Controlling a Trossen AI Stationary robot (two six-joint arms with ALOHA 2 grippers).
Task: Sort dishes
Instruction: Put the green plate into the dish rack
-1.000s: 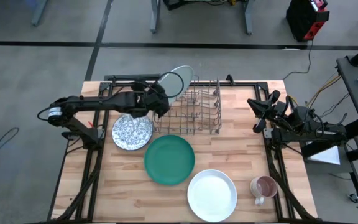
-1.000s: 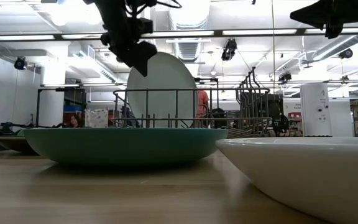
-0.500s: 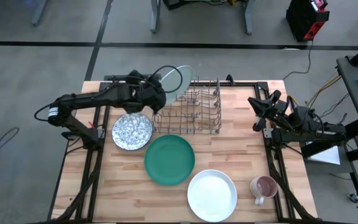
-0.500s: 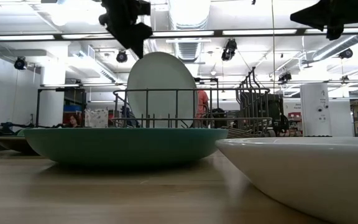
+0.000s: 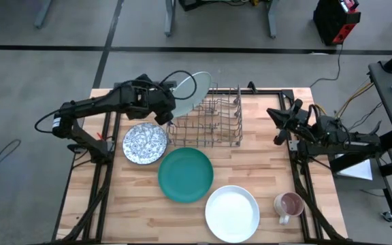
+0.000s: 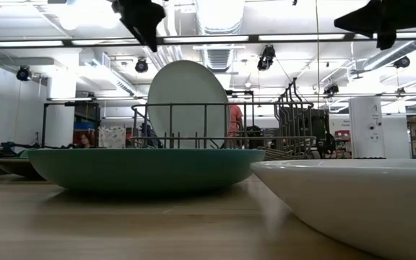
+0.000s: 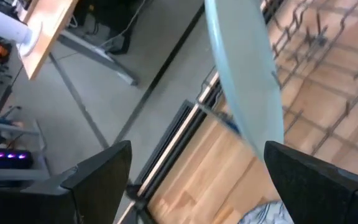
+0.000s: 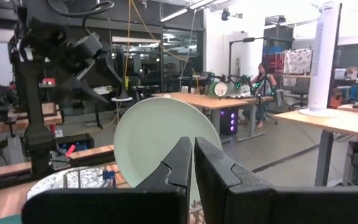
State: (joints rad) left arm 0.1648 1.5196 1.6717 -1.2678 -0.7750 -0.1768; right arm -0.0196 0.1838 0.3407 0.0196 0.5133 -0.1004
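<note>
Standing upright in the wire rack (image 5: 213,122) near the table's far edge, pale mint plate (image 5: 190,90) sits just beside the wide-open, empty left pincer (image 5: 167,111); right pincer (image 5: 278,127) shut, empty, at the right edge.

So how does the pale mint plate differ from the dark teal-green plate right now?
The pale mint plate stands on edge in the wire rack at the table's far side; the dark teal-green plate lies flat on the wooden table in front of the rack. The mint one is much lighter in colour. Both are large, round, and free of either gripper.
</note>
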